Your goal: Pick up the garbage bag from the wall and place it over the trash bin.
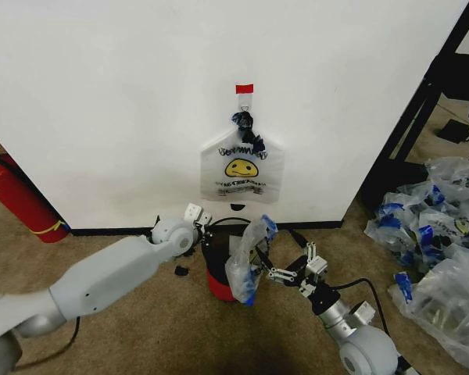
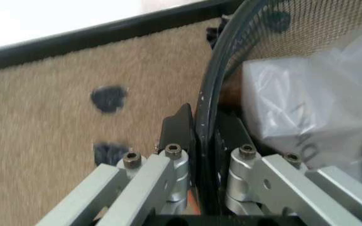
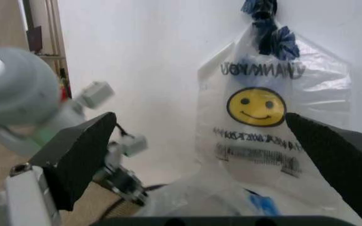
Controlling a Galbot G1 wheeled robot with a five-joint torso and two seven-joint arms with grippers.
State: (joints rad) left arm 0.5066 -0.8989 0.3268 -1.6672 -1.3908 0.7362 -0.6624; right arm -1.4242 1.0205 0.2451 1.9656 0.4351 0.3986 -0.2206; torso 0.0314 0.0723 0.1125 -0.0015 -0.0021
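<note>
A large plain white wall (image 1: pixel 125 101) with a black strip along its base is seen from above, with brown carpet in front of it. A similar smiley-face plastic bag (image 1: pixel 241 173) is hung on the wall from a small hook under red tape (image 1: pixel 244 88). Below it, a small round black trash bin (image 1: pixel 219 269) with a red base is set on the carpet. The thin, crinkly, whitish garbage bag (image 1: pixel 246 266) with blue patches is draped at the bin's right side, partly inside it. The left gripper (image 2: pixel 205 141) is clenched on the bin's black rim. The right gripper (image 1: pixel 281 271) is held just beside the bag, its fingers (image 3: pixel 80 155) spread apart, grasping nothing.
</note>
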